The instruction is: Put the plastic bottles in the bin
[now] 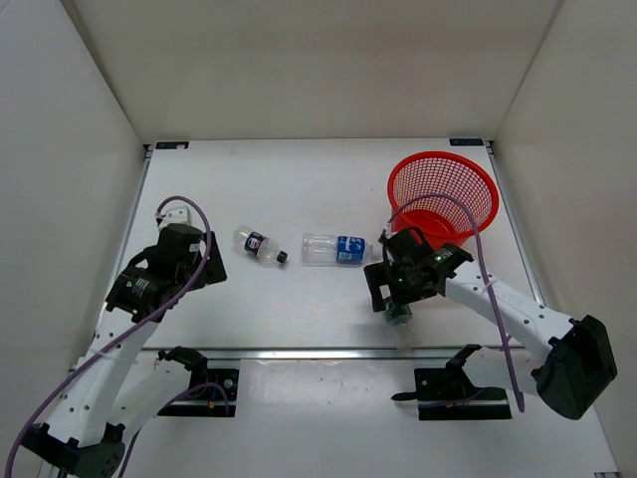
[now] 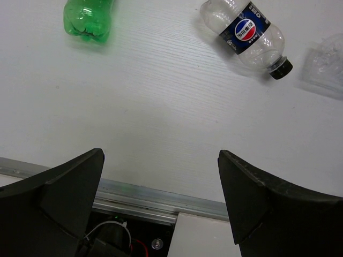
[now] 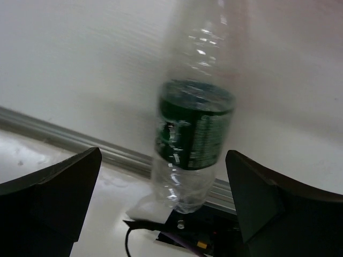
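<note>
On the table, the bin stands far right; both grippers are spread wide, the right gripper flanking the dark-label bottle without touching it, the left gripper over bare table near the green bottle and blue-red bottle, the blue-label bottle lying mid-table.

**Both arms out over the table, both grippers spread wide**

Your left arm is rising from its base at the near-left corner, elbow bent, wrist leaning in toward the table's middle. Your left gripper is pointing down at the tabletop, its two dark fingers standing far apart.

Your right arm is stretching low from its base at the near right, running leftward. Your right gripper is gaping just as wide, both fingertips well clear of each other.
</note>
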`<action>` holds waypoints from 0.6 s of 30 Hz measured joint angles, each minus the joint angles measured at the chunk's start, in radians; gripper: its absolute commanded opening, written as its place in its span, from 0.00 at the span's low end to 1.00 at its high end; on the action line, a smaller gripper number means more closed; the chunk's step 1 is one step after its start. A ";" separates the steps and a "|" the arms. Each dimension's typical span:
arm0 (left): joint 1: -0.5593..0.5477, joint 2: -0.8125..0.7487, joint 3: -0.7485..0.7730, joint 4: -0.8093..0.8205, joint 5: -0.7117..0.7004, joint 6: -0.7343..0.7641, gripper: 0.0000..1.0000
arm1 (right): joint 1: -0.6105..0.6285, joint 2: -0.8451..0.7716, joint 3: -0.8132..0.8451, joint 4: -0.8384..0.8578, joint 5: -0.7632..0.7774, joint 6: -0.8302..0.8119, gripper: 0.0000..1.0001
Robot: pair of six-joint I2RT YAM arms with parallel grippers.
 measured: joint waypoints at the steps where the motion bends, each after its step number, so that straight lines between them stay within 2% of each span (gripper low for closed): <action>1: 0.000 0.001 -0.003 0.002 0.003 -0.001 0.98 | -0.023 -0.011 -0.024 0.001 -0.004 0.001 0.99; 3: -0.005 0.008 -0.006 0.005 0.007 -0.004 0.99 | -0.051 -0.027 -0.069 0.010 0.003 0.000 0.99; 8: -0.011 0.029 -0.009 0.014 0.022 -0.010 0.99 | -0.023 -0.024 -0.161 0.079 -0.009 0.004 0.96; 9: -0.011 0.034 -0.009 0.014 0.023 -0.011 0.99 | -0.015 -0.020 -0.180 0.097 -0.011 0.009 0.92; 10: -0.011 0.037 -0.009 0.014 0.023 -0.012 0.98 | -0.008 -0.015 -0.198 0.116 -0.015 0.013 0.84; 11: -0.011 0.040 -0.009 0.014 0.023 -0.013 0.99 | -0.005 -0.010 -0.211 0.129 -0.017 0.018 0.68; 12: -0.011 0.042 -0.009 0.014 0.023 -0.014 0.99 | 0.000 -0.005 -0.220 0.142 -0.019 0.024 0.61; 13: -0.012 0.043 -0.009 0.014 0.023 -0.014 0.99 | 0.001 -0.002 -0.226 0.155 -0.021 0.034 0.56; 18: -0.011 0.046 -0.009 0.014 0.023 -0.014 0.98 | 0.009 -0.003 -0.219 0.197 -0.016 0.047 0.44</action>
